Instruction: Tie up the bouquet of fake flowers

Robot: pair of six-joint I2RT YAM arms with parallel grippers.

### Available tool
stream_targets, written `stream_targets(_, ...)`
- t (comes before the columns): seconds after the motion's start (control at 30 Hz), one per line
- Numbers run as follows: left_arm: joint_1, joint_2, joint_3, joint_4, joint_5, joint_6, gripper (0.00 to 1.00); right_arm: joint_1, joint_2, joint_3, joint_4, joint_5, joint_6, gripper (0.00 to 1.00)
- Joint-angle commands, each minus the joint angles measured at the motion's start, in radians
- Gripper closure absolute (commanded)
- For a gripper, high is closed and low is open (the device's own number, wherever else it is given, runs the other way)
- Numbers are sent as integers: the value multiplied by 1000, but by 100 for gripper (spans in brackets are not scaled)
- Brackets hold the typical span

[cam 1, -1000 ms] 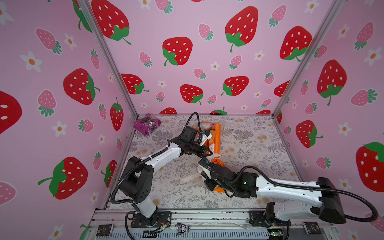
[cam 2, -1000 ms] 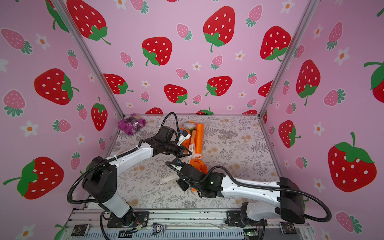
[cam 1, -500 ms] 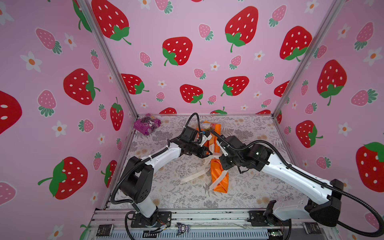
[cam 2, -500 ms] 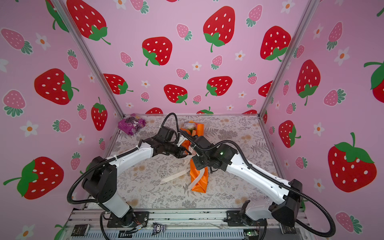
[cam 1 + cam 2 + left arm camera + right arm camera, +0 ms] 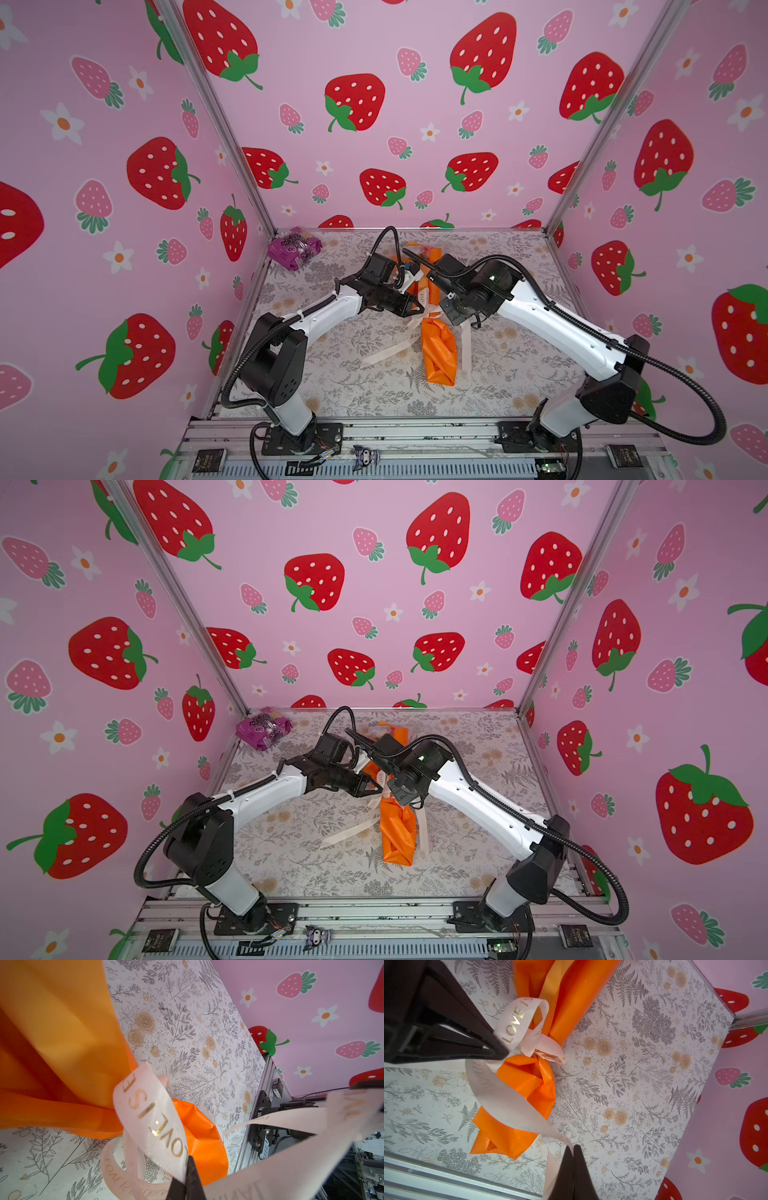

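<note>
We see one bouquet [image 5: 438, 353] lying in the middle of the surface [image 5: 340, 382]. It is a long roll of smooth, glossy orange paper, crumpled and faceted at its near end and pinched to a narrow waist. Its far end is mostly hidden behind the arms. One ribbon [image 5: 517, 1020], cream with a ribbed weave and gold letters reading "LOVE IS", circles that waist in loose loops. Two flat tails trail off it, one on each side of the paper. The left gripper [image 5: 188, 1160], black and wedge-shaped, is closed on a loop of the ribbon just beside the waist. The right gripper [image 5: 573, 1148] is closed too, pinching one tail between its tapered tips. The surface is matte, printed with grey ferns and tan roses. One crinkly purple packet [image 5: 294, 249] sits well apart in the far left corner.
</note>
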Motion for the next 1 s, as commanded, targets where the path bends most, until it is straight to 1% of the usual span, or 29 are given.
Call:
stream_targets(0.0,0,-10,0,1,13,5,100,-19,21,-92,-44,2,22,100)
stream_targets(0.1,-3,-15,-5,13,16,-8,100,-64,-38,-230,78,-5,47,100)
stream_targets(0.2,-5,-31,-19,28,23,-12,100,-169,-107,-370,245,-106,49,100)
stream_targets(0.23,-6,-39,-25,30,24,-11,100,-190,-137,-417,321,-140,39,100)
stream_targets(0.27,-7,-47,-34,35,29,-8,100,-203,-160,-462,388,-166,37,99)
stream_targets(0.37,-11,-76,-72,48,35,9,100,-221,-206,-580,547,-303,30,98)
stream_targets(0.43,-15,-107,-108,82,45,-2,100,-232,-201,-646,615,-329,46,99)
stream_targets(0.5,-17,-132,-139,109,31,-5,100,-245,-184,-694,654,-328,70,100)
stream_targets(0.6,-16,-153,-172,97,-1,7,100,-263,-164,-732,682,-289,105,100)
stream_targets(0.67,-18,-150,-195,99,-12,0,100,-272,-173,-748,708,-281,115,100)
stream_targets(0.77,-26,-158,-233,99,-60,-4,100,-291,-203,-769,728,-267,122,100)
stream_targets(0.87,-35,-164,-280,136,-72,-33,99,-313,-199,-778,729,-315,101,100)
stream_targets(0.97,-46,-158,-315,175,-75,-62,98,-311,-182,-794,743,-357,89,100)
